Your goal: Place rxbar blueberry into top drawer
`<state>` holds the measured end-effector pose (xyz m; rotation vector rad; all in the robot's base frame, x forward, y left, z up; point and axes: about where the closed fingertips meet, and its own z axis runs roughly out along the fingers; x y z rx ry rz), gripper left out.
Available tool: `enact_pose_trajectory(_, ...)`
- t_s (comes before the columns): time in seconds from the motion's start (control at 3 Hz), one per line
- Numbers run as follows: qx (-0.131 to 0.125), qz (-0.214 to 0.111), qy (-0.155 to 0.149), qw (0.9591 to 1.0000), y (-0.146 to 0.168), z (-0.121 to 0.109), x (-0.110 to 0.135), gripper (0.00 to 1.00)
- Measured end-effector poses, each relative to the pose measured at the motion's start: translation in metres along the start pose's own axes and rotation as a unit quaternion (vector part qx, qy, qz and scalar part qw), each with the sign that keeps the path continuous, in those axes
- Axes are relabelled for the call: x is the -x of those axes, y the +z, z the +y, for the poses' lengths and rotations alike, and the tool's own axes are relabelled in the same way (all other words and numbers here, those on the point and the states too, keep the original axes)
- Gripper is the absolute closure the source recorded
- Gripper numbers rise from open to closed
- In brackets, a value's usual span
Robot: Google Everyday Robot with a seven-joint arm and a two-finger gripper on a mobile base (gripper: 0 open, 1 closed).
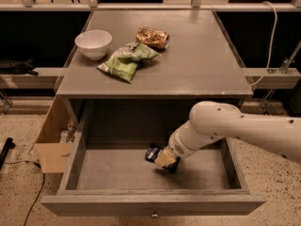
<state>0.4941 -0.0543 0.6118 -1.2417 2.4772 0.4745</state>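
Down inside the top drawer [150,203], near the middle of its floor, lies the rxbar blueberry [152,153]. Both dark ends show, one on each side of the gripper, with the long axis apparently running across the drawer (the middle is hidden). The gripper [168,163] sits right over that hidden part, touching or nearly so; whether it clasps the bar cannot be told. The white arm [225,126] reaches in over the drawer's right wall, slanting downward. Above the drawer, the tabletop [197,55] carries 3 things: a white bowl [93,43], a green chip bag [127,60] and an orange-brown packet [152,36]. Left of the drawer stands a cardboard box [51,145].
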Motion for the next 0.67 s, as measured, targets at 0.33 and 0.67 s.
enact_pose_trajectory(0.33,0.0,0.0,0.0,1.0,0.0,0.0001,0.0,0.0)
enact_pose_trajectory(0.67,0.0,0.0,0.0,1.0,0.0,0.0001,0.0,0.0)
